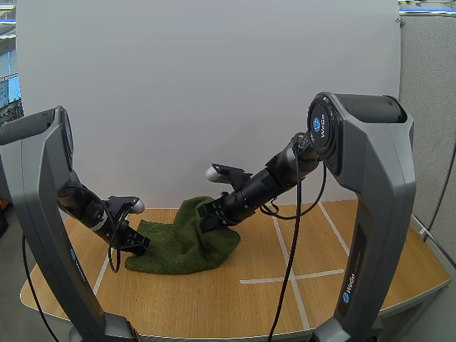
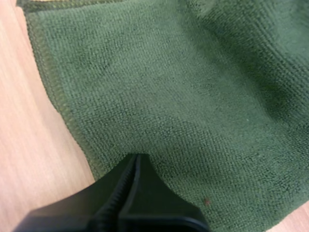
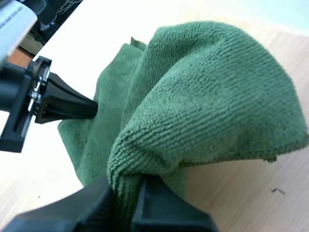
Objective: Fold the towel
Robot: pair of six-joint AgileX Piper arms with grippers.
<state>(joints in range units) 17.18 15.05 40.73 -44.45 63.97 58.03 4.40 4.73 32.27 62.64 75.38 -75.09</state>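
While a white panel (image 1: 214, 85) closes off the scene behind it, a light wooden table (image 1: 214, 299) marked with white tape lines (image 1: 285, 278) carries a dark green towel (image 1: 182, 246). In the high view the towel lies rumpled on the table's left half, its right part raised into a peak. The left arm bends low from its base, with the left gripper (image 1: 134, 242) down at the towel's left edge. The right arm stretches forward and down across the table, with the right gripper (image 1: 212, 217) at the raised peak. In the left wrist view, the left gripper (image 2: 137, 157) has its fingers pressed together as one dark wedge, the tip resting on the towel (image 2: 183, 96) just inside its stitched hem, with bare table (image 2: 29, 145) beside that hem. In the right wrist view, the right gripper (image 3: 126, 188) pinches a bunched fold of the towel (image 3: 207, 96) between its fingertips. The cloth swells away from them in a rounded hump over the table (image 3: 241, 193), while the left gripper (image 3: 91, 108) points its tip into the towel's far edge.
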